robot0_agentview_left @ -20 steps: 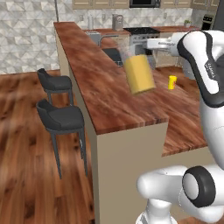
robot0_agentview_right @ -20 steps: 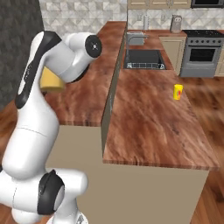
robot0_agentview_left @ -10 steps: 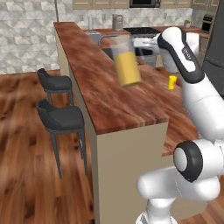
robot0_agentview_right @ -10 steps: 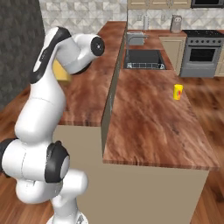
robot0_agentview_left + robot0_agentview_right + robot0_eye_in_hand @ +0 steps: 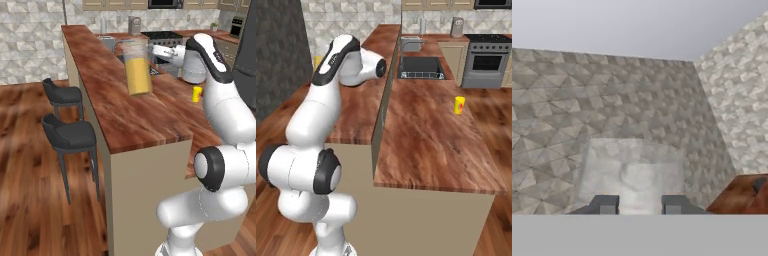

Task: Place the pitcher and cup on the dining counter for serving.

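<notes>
While the arm swung further to the left over the last second, the tall transparent pitcher with the orange-yellow body and clear rim [image 5: 137, 68] travelled with it, and in the left base view it now hung over the long narrow reddish-brown wood-grain dining counter [image 5: 130, 117], further toward the stool side and the far end than before. It was tilted a little and was not resting on the wood, as far as I could judge. The pincer [image 5: 156, 51] reached it from the right, at the clear upper part, and seemed closed on it. I judged that the carrying was almost finished and the lowering was the step in hand. The pitcher was filled with orange-yellow liquid up to about three quarters, so a tilt could spill it.

In the right base view the small tapered bright-yellow cup with a red patch [image 5: 459, 105] stood upright on the broader wood-grain worktop [image 5: 431, 145], well apart from the pitcher, untouched. I could not tell whether something was inside it. The arm covered the pitcher here, apart from a small yellow bit behind it.

In the hand view the clear rim of the pitcher [image 5: 634, 172] stood between the two dark fingertips [image 5: 605, 204], with tiled wall behind.
</notes>
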### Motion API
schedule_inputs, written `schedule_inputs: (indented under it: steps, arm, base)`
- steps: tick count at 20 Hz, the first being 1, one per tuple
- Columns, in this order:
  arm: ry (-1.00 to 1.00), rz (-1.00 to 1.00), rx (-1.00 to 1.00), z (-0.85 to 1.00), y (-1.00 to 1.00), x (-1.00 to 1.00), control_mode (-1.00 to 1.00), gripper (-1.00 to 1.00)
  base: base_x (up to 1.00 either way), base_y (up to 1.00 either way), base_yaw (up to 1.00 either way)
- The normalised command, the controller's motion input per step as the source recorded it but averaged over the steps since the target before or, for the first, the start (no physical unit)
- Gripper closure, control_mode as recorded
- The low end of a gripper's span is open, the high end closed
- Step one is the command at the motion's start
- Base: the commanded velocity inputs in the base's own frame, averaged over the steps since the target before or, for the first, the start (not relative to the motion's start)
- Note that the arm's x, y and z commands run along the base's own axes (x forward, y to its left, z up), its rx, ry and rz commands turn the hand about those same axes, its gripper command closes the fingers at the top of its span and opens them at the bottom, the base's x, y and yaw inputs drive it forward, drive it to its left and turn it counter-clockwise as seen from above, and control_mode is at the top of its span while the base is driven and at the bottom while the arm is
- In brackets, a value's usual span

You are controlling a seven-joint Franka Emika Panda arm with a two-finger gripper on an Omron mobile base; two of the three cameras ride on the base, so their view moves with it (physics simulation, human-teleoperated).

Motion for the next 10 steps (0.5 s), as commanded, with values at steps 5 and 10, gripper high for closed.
schedule_inputs:
  steps: [5, 10]
  arm:
    - [-0.13, 0.32, 0.32, -0.11, 0.00, 0.04, -1.00, 1.00]
    - [-0.18, 0.35, 0.24, -0.14, 0.02, 0.00, -1.00, 1.00]
  base:
    - [0.00, 0.00, 0.00]
    - [0.00, 0.00, 0.00]
